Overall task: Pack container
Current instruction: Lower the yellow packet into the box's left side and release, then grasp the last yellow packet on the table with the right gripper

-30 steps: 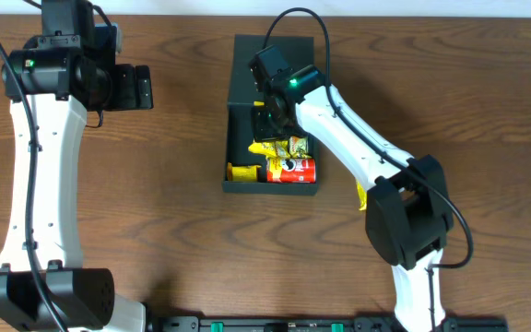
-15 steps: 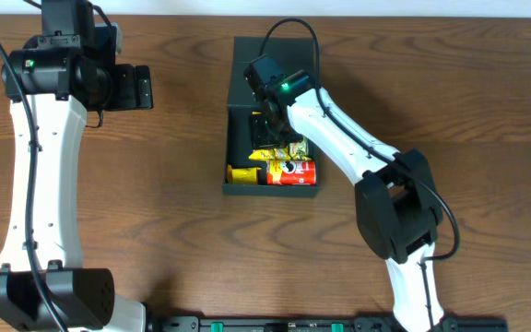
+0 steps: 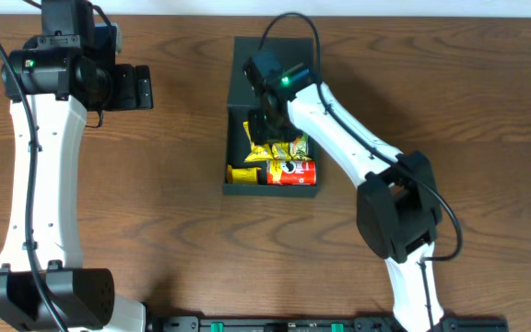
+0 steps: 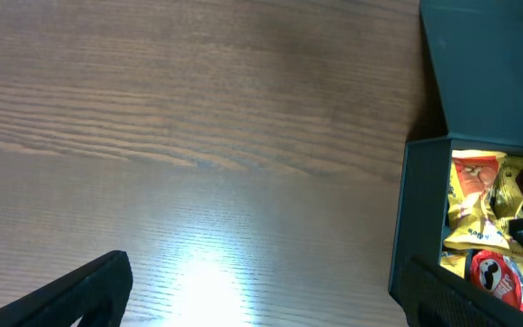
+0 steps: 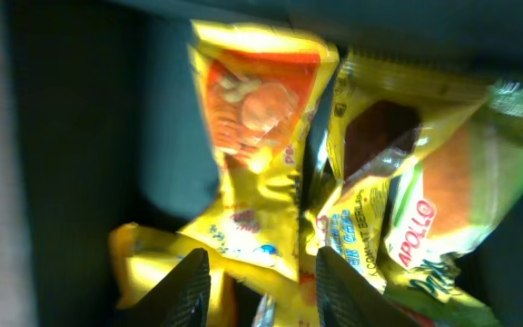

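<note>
The dark teal container (image 3: 236, 111) stands at the table's middle, its flap lid (image 3: 279, 53) open toward the far side. Inside lie several yellow snack packets (image 3: 258, 171) and a red can (image 3: 292, 171) at the near end. My right gripper (image 3: 272, 122) is down inside the container, open, fingers either side of a yellow-orange packet (image 5: 257, 118); a green-yellow Apollo packet (image 5: 443, 209) lies beside it. My left gripper (image 3: 142, 88) is open and empty over bare table, left of the container. The left wrist view shows the container wall (image 4: 420, 209), packets (image 4: 475, 195) and can (image 4: 507, 277).
Brown wooden table (image 3: 155, 212). The right arm (image 3: 348, 138) reaches over the container's right side from its base at the near edge. The left arm (image 3: 40, 166) stands along the table's left side. A black rail (image 3: 275, 324) runs along the near edge.
My right gripper opened partway inside the container; a yellow packet lies along the inside left of the box. The left arm has not moved.
</note>
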`<state>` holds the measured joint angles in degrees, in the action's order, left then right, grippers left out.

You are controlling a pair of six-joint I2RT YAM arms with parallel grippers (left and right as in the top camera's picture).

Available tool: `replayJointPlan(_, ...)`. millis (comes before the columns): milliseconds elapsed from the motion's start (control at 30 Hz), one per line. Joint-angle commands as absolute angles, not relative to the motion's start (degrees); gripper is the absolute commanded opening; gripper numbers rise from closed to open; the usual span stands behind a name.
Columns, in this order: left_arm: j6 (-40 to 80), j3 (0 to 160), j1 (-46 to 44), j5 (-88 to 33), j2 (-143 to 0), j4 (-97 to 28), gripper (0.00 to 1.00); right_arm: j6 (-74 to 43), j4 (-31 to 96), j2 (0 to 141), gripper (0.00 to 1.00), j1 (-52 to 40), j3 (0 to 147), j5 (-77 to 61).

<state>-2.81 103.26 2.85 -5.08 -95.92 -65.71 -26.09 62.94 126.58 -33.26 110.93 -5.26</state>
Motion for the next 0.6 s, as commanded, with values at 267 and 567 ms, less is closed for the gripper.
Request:
replayJointPlan(267,-2.2,103.6,3.0,-3.8,-96.3,-65.7,0.95,-22.0,86.0,120.8,0.34,-28.3,124.2,19.3)
replayJointPlan(567,-2.4,103.5,3.0,-3.9,-97.9,-65.3,0.95,-14.2,89.9,119.3,0.37,-17.5,113.3,14.8)
